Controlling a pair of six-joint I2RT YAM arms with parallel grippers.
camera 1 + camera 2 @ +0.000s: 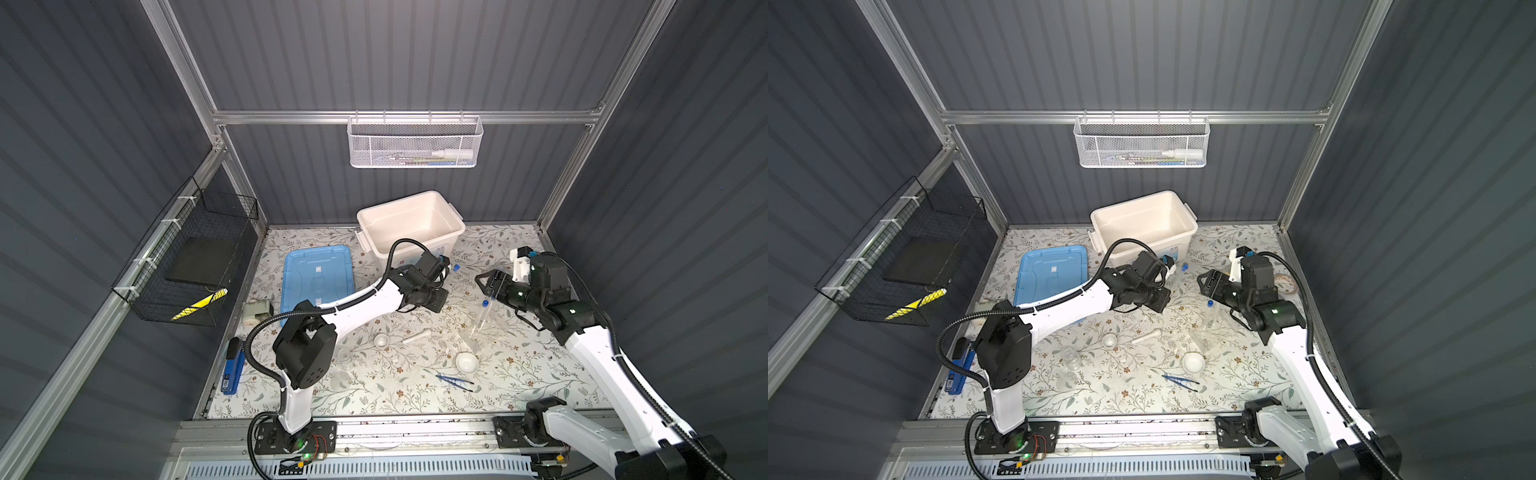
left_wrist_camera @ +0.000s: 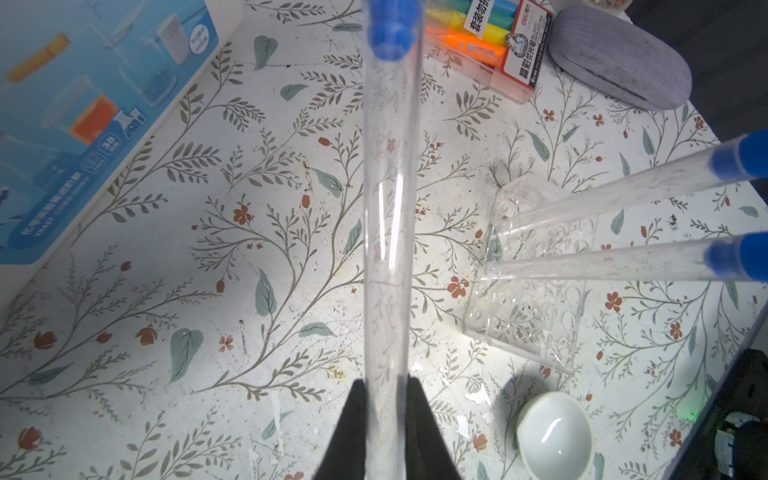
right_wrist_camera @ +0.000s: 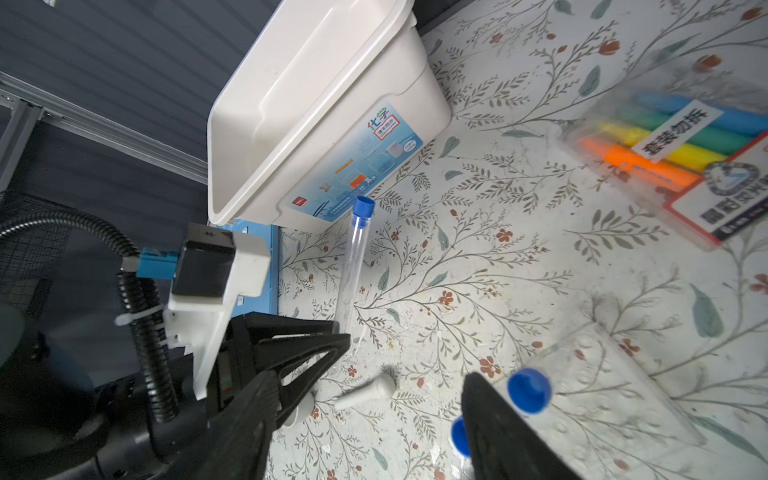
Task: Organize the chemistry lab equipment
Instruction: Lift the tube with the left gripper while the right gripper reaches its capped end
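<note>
step: last tube (image 2: pixel 388 208) into the rack (image 2: pixel 536 291)
left fingers (image 2: pixel 415 415): clamped on that tube, beside the white bin (image 3: pixel 316 83)
right fingers (image 3: pixel 490 415): apart, empty, by the rack
next: probably stand it upright over a free hole

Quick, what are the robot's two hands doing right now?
Left hand: closed, holding a blue-capped tube.
Right hand: open, holding nothing.
</note>
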